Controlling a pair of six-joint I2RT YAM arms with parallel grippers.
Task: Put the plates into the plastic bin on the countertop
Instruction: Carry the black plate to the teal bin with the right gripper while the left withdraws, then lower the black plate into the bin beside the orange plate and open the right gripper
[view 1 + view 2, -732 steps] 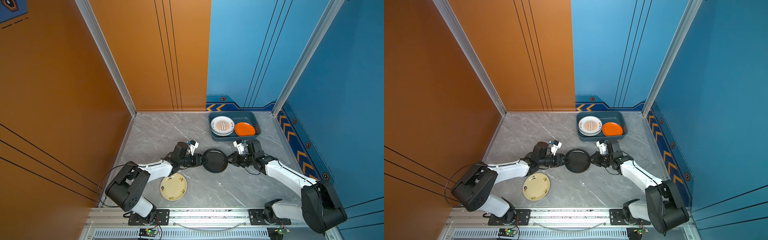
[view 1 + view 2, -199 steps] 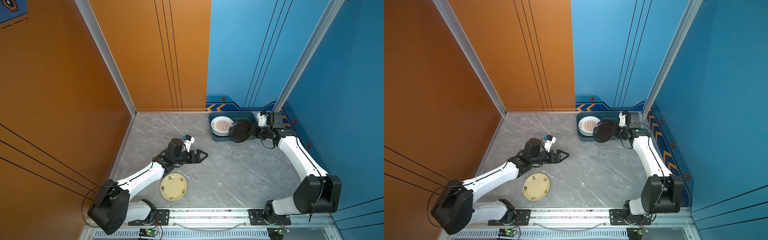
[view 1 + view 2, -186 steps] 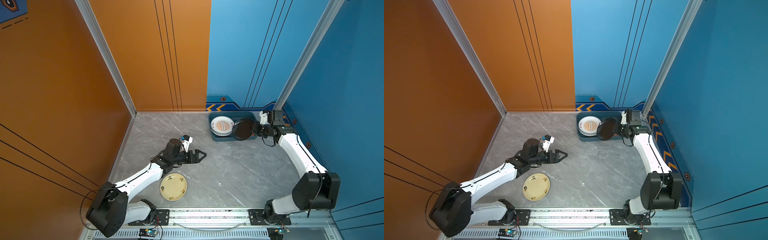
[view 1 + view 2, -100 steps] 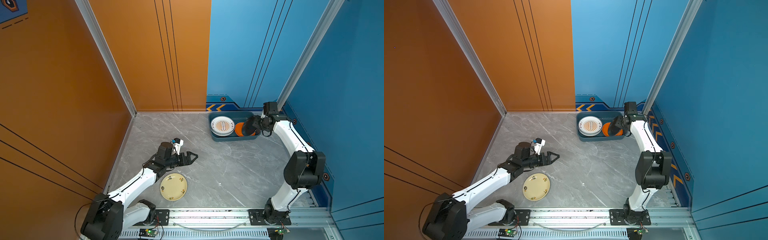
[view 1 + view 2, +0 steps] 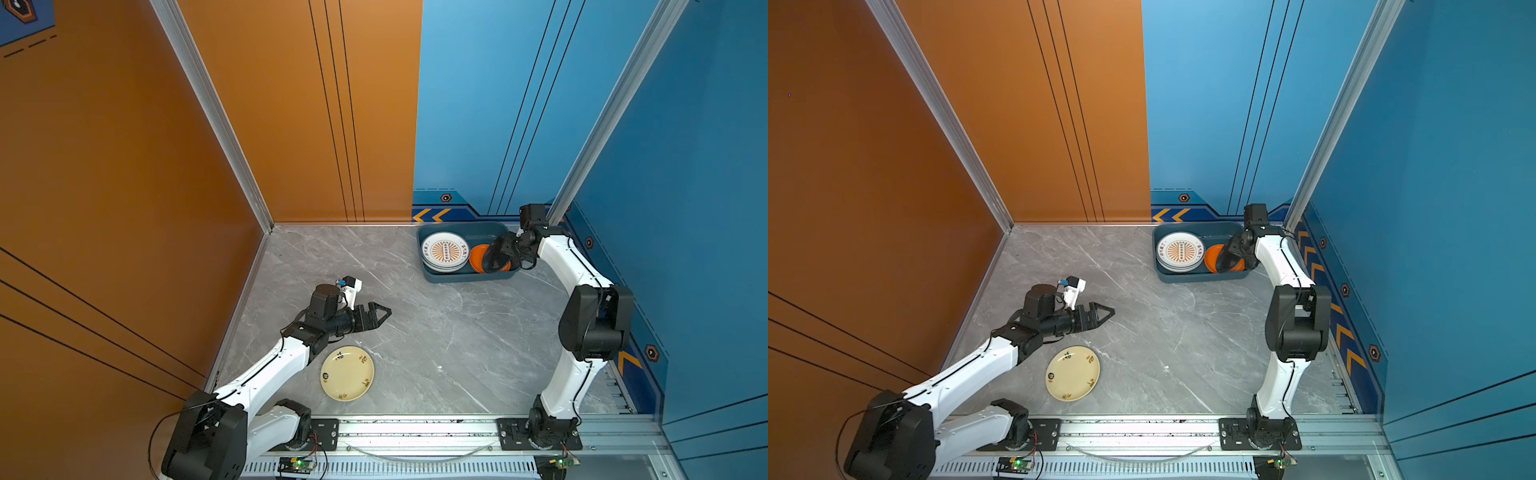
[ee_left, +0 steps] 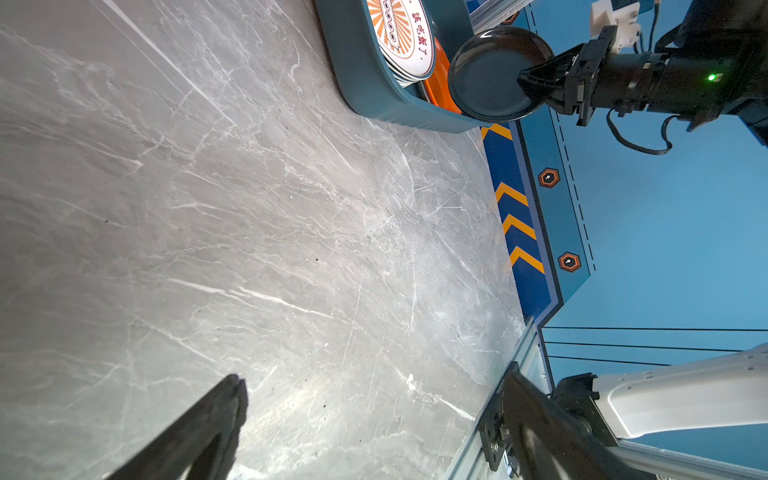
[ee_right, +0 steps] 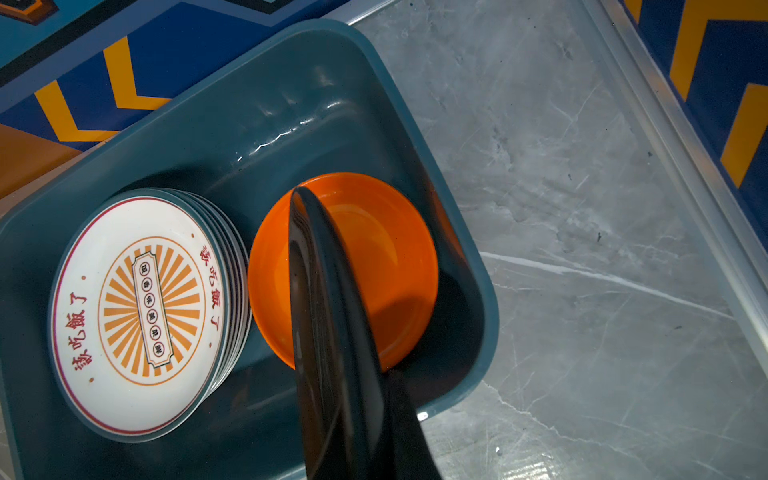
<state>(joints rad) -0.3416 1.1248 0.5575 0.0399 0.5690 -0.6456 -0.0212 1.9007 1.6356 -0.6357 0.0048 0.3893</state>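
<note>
In plastic bin (image 5: 457,277), sunburst stack (image 5: 445,251), orange plate (image 5: 478,257)

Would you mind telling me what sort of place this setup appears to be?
Likely a robot test cell: marble-look countertop framed by aluminium rails, walled by orange panels and blue panels.

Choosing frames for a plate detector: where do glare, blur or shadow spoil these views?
Right wrist view: the black plate sits close to the lens, soft-edged, shadowing the orange plate; glare streaks the bin wall. Left wrist view: pale sheen on the countertop. Both top views: sharp, evenly lit.
</note>
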